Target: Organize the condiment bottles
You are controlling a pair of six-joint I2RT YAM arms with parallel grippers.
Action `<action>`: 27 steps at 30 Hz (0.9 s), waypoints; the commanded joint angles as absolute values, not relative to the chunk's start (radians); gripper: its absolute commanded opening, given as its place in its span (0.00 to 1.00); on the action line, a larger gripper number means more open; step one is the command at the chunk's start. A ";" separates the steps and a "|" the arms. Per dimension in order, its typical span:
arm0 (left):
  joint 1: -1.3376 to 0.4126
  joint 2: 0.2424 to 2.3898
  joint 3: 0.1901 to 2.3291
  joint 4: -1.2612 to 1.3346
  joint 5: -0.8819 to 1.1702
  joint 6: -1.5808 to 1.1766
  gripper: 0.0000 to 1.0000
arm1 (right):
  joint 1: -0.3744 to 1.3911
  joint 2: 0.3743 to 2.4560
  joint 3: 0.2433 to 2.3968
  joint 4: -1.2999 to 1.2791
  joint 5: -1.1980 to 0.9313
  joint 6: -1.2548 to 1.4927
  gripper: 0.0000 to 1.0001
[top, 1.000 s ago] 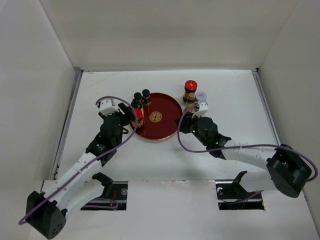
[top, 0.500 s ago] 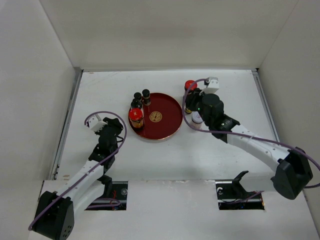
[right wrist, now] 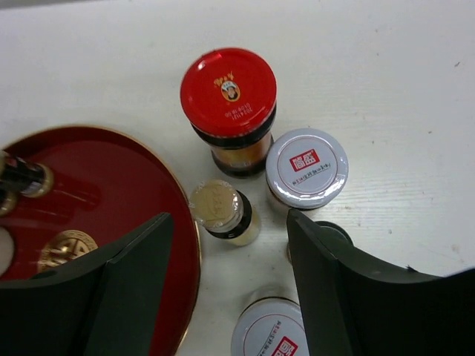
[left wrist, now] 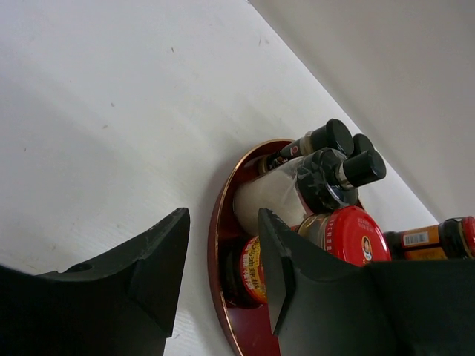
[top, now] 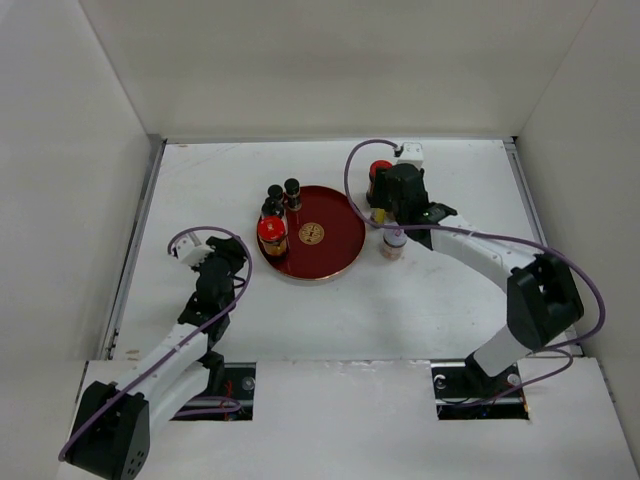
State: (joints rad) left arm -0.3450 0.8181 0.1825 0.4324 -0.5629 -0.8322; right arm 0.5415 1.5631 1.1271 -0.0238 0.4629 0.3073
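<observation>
The round red tray (top: 330, 250) holds an amber red-lidded jar (top: 271, 232) and small dark black-capped bottles (top: 283, 192) at its left edge. My left gripper (top: 216, 259) is open and empty, above the table left of the tray. In the left wrist view its jaws (left wrist: 223, 222) frame the tray rim (left wrist: 217, 245) and that jar (left wrist: 349, 236). My right gripper (top: 388, 205) is open above a cluster right of the tray: a red-lidded jar (right wrist: 228, 93), a white-lidded jar (right wrist: 306, 167), a slim gold-capped bottle (right wrist: 215, 205) and a second white-lidded jar (right wrist: 271, 337). The right gripper (right wrist: 230, 226) holds nothing.
White walls close the table on the left, back and right. A dark cap (right wrist: 335, 233) shows partly behind my right finger. The tray's rim (right wrist: 182, 222) lies close to the gold-capped bottle. The right arm's cable loops over the table behind the cluster.
My left gripper drew back to the left from the red-lidded jar on the tray. My right gripper swung from the near side of the cluster to above it.
</observation>
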 commanded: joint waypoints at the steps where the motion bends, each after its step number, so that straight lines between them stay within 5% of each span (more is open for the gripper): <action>1: -0.337 0.807 0.183 0.499 -0.535 -0.847 0.41 | 0.530 1.595 1.184 -0.015 0.459 0.256 0.68; 11: -0.323 0.854 0.186 0.529 -0.499 -0.848 0.41 | 0.504 1.670 1.186 0.101 0.391 0.235 0.60; 22: -0.320 0.864 0.186 0.531 -0.499 -0.844 0.41 | 0.510 1.674 1.180 0.163 0.416 0.229 0.30; 27: -0.317 0.891 0.184 0.552 -0.495 -0.847 0.42 | 0.538 1.565 1.161 0.204 0.471 0.190 0.30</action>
State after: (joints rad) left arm -0.3248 0.8845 0.1825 0.4850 -0.5034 -0.8394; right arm 0.5163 1.6794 1.1416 0.0803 0.4183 0.2226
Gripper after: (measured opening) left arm 0.413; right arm 0.418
